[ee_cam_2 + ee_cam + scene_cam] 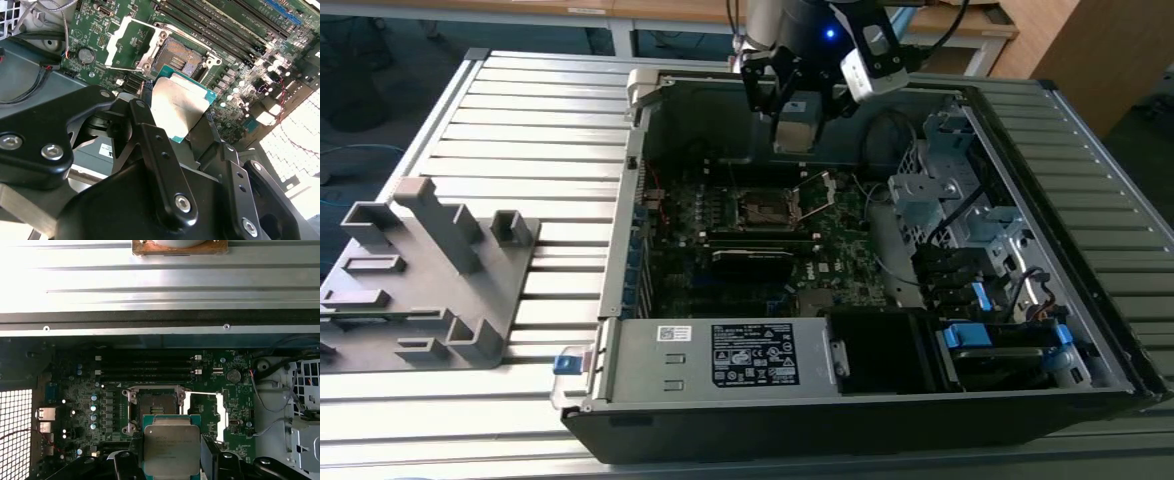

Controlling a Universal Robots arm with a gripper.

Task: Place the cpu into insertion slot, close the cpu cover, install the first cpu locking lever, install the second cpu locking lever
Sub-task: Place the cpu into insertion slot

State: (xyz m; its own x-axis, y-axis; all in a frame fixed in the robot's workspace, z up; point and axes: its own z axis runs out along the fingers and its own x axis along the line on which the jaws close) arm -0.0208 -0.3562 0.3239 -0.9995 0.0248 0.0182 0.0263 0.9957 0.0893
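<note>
Cpu (177,105) in the second wrist view: pale silver lid on a green board, clamped in the tool (175,119), black fingers (141,116) pressing two opposite edges. It is held in the air above the motherboard, not yet down. The insertion slot (182,57) lies beyond it, bare and dark in the middle. The cpu cover (131,45) is swung open and lies flat beside the slot.

First wrist view: the cpu (171,450) sits level between the fingers, near the insertion slot (152,407) but not over it. The slot is uncovered, with the cpu cover (220,415) folded out to one side. Long black memory slots (145,367) run just past the socket.

Exterior view: the tool (797,135) hangs inside the open computer case (620,250), well above the insertion slot (767,207) and off toward the case's far wall. The case lies on a slatted metal counter (520,120); a grey fixture (427,270) stands on the exterior view's left.

Handling, as a judgement: light, thin, stiff chip. The smooth metal lid is likely slippery, and the underside contacts are likely fragile (so are the socket pins). Take hold at the edges only, as here, keep it flat, and set it in without pressing.
</note>
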